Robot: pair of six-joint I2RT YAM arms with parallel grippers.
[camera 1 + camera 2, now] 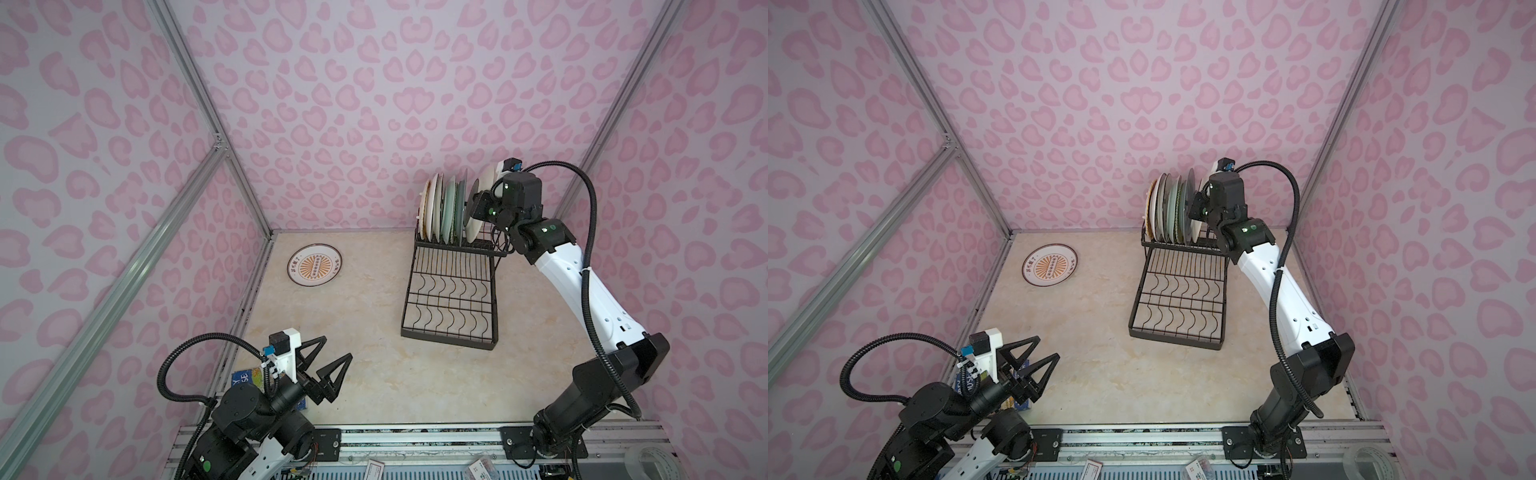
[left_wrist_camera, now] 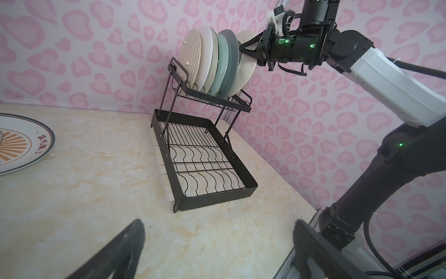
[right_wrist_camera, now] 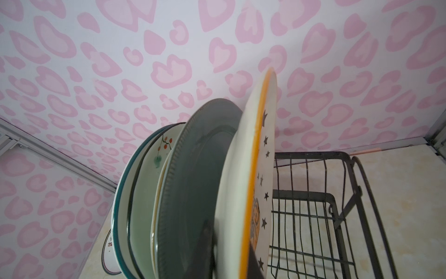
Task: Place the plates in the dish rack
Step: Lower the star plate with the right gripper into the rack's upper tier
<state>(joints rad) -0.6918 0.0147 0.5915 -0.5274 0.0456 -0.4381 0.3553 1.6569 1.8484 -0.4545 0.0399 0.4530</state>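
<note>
Slotting step in hand, by my reading. The right gripper [image 2: 246, 49] has its fingers [image 3: 208, 241] pinched nearly closed on the rim of the star plate [image 3: 265, 169], one finger on each face.

- Star plate: on edge at the right end of the row, on the raised tier of the dish rack [image 2: 217, 199], at about 1 o'clock on the tabletop [image 1: 353, 374]. It tilts away from the grey plate beside it. Cannot tell whether its lower edge sits in a slot.
- Racked plates [image 1: 442, 212]: on edge, packed close together.
- Sunburst plate [image 1: 314, 265]: flat, face up, at about 10 o'clock, well apart from the rack.
- Left gripper [image 1: 337, 347]: fingers spread wide, holding nothing, at about 7 o'clock above a blue book [image 1: 245, 380].

Handling, as judged: glazed plates look stiff, fairly heavy, slick and chip-prone. A rim pinch lets a plate swing, so lower gently and release only once it is seated. The flat plate offers only its rim, so get a finger under the edge.
</note>
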